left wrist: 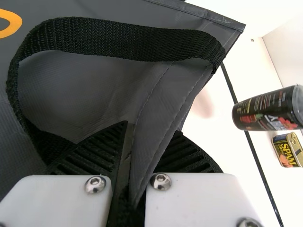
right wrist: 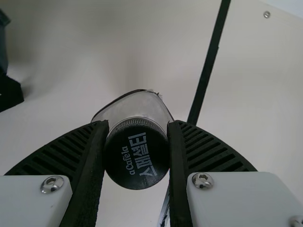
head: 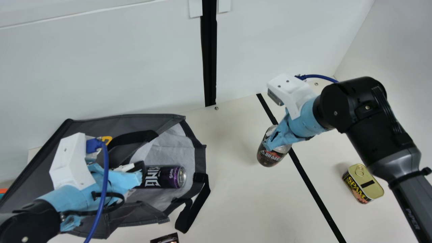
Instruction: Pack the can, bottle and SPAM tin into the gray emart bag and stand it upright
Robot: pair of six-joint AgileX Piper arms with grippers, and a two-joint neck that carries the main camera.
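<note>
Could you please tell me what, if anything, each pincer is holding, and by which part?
The left pincer holds the gray bag by the rim of its mouth; the right pincer holds the bottle by its black cap.

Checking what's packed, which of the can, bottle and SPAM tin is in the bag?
The purple can, lying on its side inside the bag; the right end effector grips the bottle outside, and the SPAM tin is on the table.

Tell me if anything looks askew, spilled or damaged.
The gray bag lies on its side, though meant to stand upright, with the purple can lying in its mouth. The blue wrap on the right arm looks ragged. No spill shows.
</note>
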